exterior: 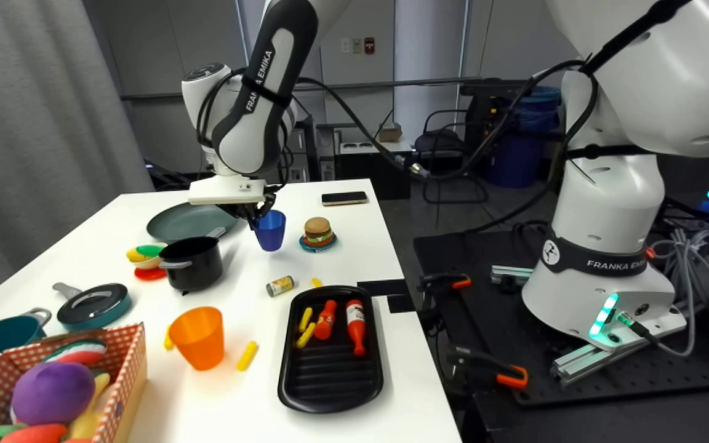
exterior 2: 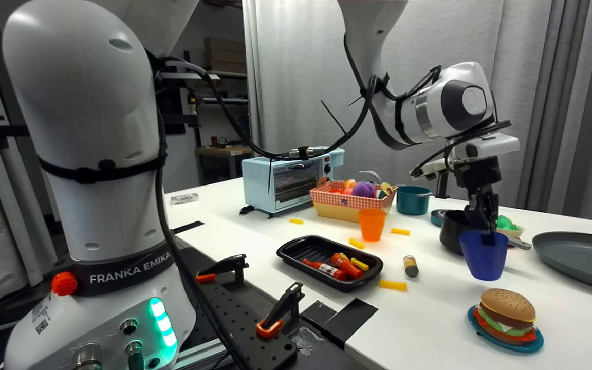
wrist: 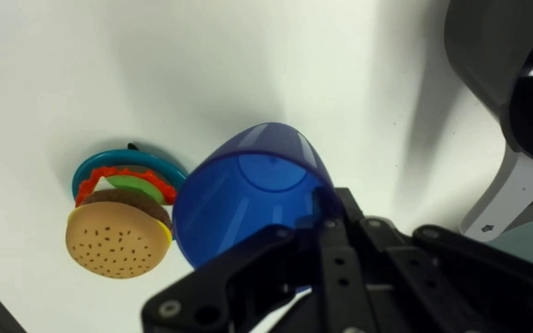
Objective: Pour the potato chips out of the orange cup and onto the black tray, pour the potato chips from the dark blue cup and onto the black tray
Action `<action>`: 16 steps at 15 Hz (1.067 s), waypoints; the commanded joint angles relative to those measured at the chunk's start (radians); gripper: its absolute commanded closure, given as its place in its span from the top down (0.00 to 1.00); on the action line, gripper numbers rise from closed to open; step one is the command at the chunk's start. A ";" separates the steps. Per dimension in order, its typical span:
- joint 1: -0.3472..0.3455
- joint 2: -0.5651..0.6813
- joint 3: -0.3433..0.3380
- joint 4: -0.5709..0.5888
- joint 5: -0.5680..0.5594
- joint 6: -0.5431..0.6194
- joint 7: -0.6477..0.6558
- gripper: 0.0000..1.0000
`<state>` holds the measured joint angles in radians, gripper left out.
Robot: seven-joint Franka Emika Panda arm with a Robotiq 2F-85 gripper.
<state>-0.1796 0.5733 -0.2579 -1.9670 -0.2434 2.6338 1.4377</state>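
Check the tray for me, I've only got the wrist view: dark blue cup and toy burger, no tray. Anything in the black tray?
Observer: In an exterior view, two red bottles and two yellow sticks, likely the chips, lie in the black tray.
Operator: Any sticks outside it?
Observer: Yes, an exterior view shows four loose sticks on the table.
Operator: And the orange cup?
Observer: Standing upright on the table, between the red-checked basket and the tray, in both exterior views.
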 commanded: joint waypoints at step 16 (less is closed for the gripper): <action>0.194 0.099 -0.094 -0.022 0.062 0.134 0.030 0.60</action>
<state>-0.0205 0.6498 -0.3238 -1.9868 -0.2148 2.7207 1.4598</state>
